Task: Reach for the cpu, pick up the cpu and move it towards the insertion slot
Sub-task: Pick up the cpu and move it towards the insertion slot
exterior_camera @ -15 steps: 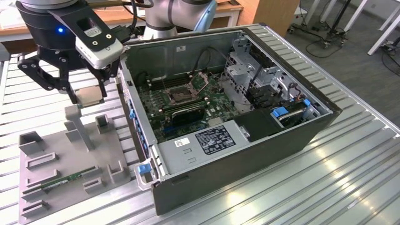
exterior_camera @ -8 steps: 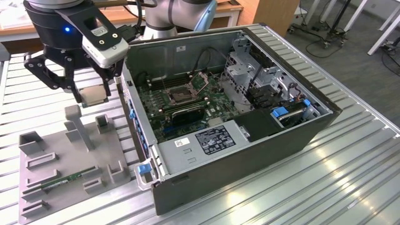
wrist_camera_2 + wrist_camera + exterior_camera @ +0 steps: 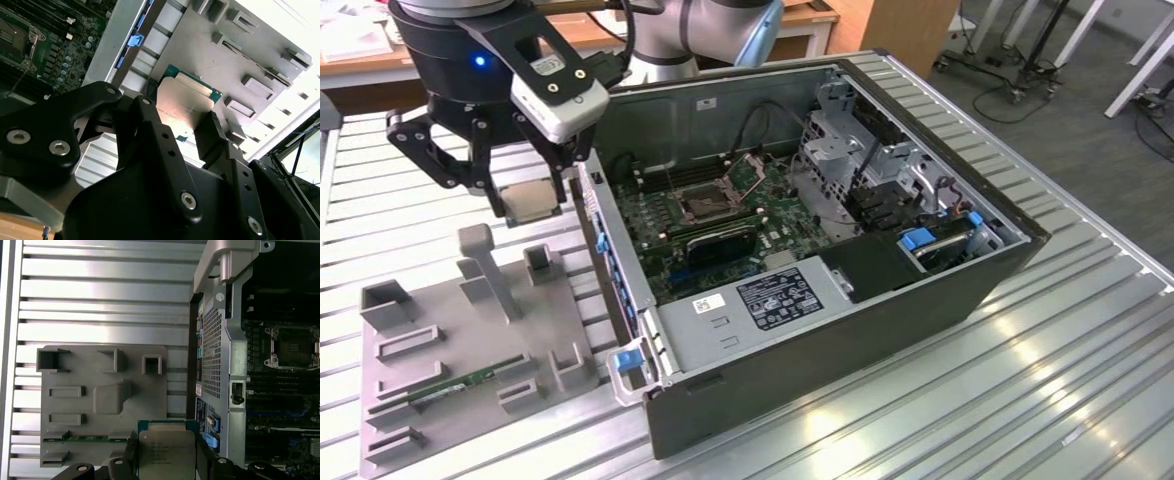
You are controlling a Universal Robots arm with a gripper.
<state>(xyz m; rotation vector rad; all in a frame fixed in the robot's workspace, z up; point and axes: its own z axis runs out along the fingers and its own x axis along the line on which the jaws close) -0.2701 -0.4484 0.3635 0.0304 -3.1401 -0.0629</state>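
The gripper grips the cpu clear of the grey fixture, at the exterior view's left of the insertion slot.

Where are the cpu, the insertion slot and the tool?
cpu (image 3: 166, 450): first wrist view, silvery metal face.
insertion slot (image 3: 707, 205): exterior view, dark centre.
tool (image 3: 530, 203): exterior view, midway between its fingertips, which clamp the cpu.

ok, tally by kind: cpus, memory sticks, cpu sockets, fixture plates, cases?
cpu: 1, held in the gripper
green memory stick: 1
insertion slot: 1
grey fixture plate: 1
computer case: 1
Total: 5
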